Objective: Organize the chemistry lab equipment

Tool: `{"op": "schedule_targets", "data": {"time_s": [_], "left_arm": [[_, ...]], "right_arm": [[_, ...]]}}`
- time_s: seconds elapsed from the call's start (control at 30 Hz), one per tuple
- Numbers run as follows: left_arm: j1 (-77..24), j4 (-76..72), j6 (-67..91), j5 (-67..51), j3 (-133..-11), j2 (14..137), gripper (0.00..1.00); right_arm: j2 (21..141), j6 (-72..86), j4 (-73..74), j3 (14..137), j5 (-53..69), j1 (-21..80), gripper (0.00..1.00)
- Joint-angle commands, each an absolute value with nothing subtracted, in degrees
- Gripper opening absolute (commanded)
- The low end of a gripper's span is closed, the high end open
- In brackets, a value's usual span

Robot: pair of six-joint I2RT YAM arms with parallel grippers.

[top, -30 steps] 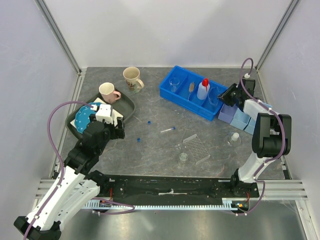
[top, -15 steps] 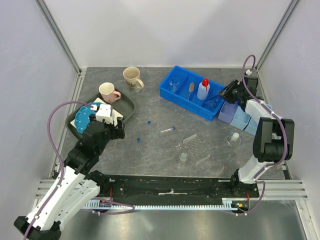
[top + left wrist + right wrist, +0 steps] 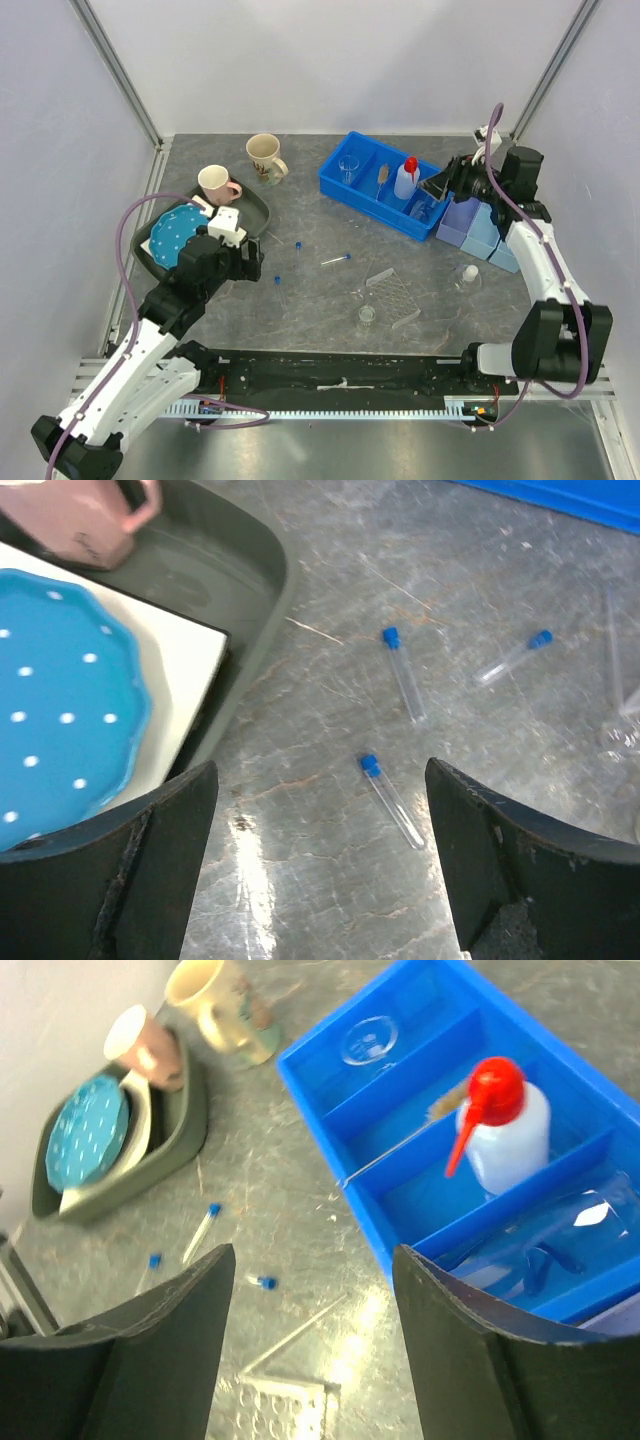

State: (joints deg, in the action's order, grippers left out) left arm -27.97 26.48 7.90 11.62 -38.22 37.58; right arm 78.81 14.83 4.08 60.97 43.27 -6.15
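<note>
— Starting overhead: where is the right gripper hanging?
— It is hovering at the right end of the blue tray, fingers standing apart, gripping nothing. The goggles are lying in the end compartment nearest it. The squeeze bottle is standing in the compartment next to the brush's, and a beaker is sitting in the left one.
— And the left gripper?
— Spreading wide, carrying nothing, hanging beside the grey tray. Three blue-capped tubes are lying loose on the table just to its right. The tube rack, a second beaker and the flask are resting farther right, well apart from both grippers.
— Left wrist view?
— Both fingers are showing at the bottom corners, wide apart, nothing between them. One tube is lying just ahead of the gap, and two more are lying beyond it. The dotted plate is sitting in the grey tray at left, the pink mug behind it.
— Right wrist view?
— Blurring a little. The fingers are standing well apart, holding nothing. The squeeze bottle is standing upright ahead and to the right. The goggles are lying close by the right finger. The tube rack is showing at the bottom edge, between the fingers.
</note>
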Motion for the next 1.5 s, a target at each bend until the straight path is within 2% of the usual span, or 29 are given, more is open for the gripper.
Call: {"op": "schedule_targets", "data": {"time_s": [0.0,0.23,0.47,0.67,0.87,0.97,1.13,1.47], "left_arm": [[-27.7,24.4,10.0,3.8,-40.9,40.2,0.91],[-27.8,24.9,22.4,-8.2,-40.9,43.9,0.91],[-29.3,22.1,32.2,-17.0,-36.2,43.6,0.89],[-35.4,14.4,33.5,-16.3,-30.2,40.6,0.88],[-37.4,11.3,33.1,-15.7,-28.7,43.1,0.88],[-37.5,9.1,34.0,-16.0,-27.2,44.4,0.88],[-37.9,4.7,36.0,-15.5,-22.0,43.7,0.87],[-38.2,0.7,36.8,-14.8,-12.6,37.2,0.87]], "right_arm": [[71.9,-4.4,12.3,58.1,54.8,-6.2,0.75],[58.1,-18.8,17.2,48.2,50.9,-6.3,0.98],[58.4,-22.5,22.5,48.2,53.0,-6.9,0.98],[58.9,-24.8,24.5,48.2,53.5,-7.2,0.98],[59.1,-25.4,26.2,49.4,52.1,-7.3,0.98],[59.7,-30.1,33.7,53.6,48.8,-7.3,0.98],[62.0,-36.5,48.0,60.3,33.1,-7.8,0.98],[60.6,-35.8,53.6,56.7,21.5,-11.4,0.98]]}}
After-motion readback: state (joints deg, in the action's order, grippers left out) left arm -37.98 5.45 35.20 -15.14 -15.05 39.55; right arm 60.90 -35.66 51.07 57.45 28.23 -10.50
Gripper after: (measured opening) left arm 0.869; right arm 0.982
